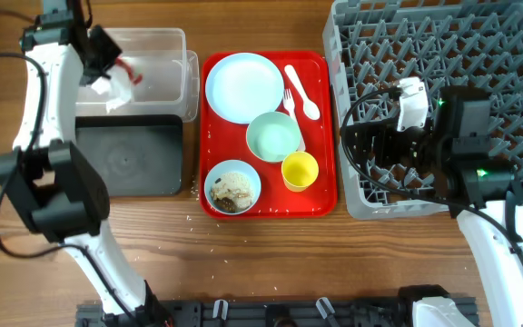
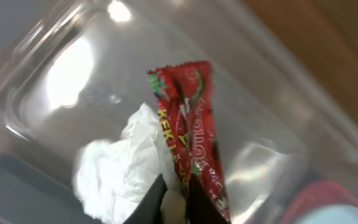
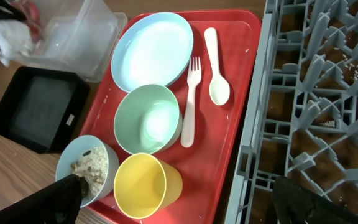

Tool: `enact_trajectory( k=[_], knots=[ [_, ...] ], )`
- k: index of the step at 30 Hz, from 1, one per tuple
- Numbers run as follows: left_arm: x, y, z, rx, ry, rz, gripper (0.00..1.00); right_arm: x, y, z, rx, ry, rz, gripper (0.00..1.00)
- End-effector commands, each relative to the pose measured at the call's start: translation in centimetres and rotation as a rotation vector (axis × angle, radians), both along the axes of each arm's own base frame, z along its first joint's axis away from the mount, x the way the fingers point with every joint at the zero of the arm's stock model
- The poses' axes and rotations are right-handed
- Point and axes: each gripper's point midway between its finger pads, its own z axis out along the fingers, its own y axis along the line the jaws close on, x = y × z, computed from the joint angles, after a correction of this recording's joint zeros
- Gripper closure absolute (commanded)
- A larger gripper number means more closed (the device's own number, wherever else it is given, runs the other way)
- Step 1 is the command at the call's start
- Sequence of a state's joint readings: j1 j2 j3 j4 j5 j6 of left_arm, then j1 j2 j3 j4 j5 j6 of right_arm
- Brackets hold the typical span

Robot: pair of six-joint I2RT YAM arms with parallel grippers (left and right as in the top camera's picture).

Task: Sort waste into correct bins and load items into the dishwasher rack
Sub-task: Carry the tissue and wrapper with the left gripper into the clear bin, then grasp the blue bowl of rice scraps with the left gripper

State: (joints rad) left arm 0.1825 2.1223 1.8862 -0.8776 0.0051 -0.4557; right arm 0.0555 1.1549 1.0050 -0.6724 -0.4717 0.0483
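- Your left gripper (image 1: 114,64) — closed. Its dark fingers (image 2: 149,205) pinch the small red snack wrapper (image 2: 194,124), with the crumpled white napkin (image 2: 117,168) bunched against it. Both hang over the clear tub (image 1: 162,68).
- Clear tub: far left of the wooden table (image 1: 289,263), directly beyond the black tray (image 1: 139,159). You cannot tell from above whether the two touch.
- Your right gripper (image 3: 176,182) — jaws spread wide, holding nothing. It hovers at the left edge of the grey rack (image 1: 479,54), and its camera looks down on the red serving tray (image 1: 320,202).
- Light blue plate (image 1: 243,86): flat at the far end of the red serving tray, surface bare.
- White spoon (image 1: 305,98): on the red serving tray just right of the plate, bowl end toward you.
- White fork (image 1: 291,107): between the spoon and the plate, with its handle running alongside the rim of the empty bowl.
- Empty mint green bowl (image 1: 273,136): upright, mid-tray.
- Light blue bowl (image 1: 212,178): near-left corner of the red serving tray. It holds the white rice-like food scraps (image 1: 232,189) with brown bits.
- Small yellow cup (image 1: 300,170): upright, near-right part of the red serving tray, just beside the empty bowl.
- Grey rack: right side of the table, pegs upright. A few white grains lie among its cells in the right wrist view.
- Table: loose white grains lie by the near-left corner of the red serving tray.
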Motion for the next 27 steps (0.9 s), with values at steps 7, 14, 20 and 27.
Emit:
enact_trajectory(
  k=[7,14,20,27],
  knots=[
    [0.9,-0.7,3.5,0.002,-0.093,-0.124,0.30,0.3,0.4,1.0,0.023,-0.019,0.012,0.00],
    [-2.6,-10.0,13.6,-0.117,-0.248,-0.411,0.28,0.3,0.4,1.0,0.023,-0.022,0.011,0.00],
    [-8.9,-21.2,9.4,-0.172,0.000,-0.667,0.25,0.3,0.4,1.0,0.023,-0.022,0.011,0.00],
    [-16.6,-27.6,3.5,-0.209,0.276,-0.784,0.32,0.2,0.4,1.0,0.023,-0.016,0.011,0.00]
  ],
)
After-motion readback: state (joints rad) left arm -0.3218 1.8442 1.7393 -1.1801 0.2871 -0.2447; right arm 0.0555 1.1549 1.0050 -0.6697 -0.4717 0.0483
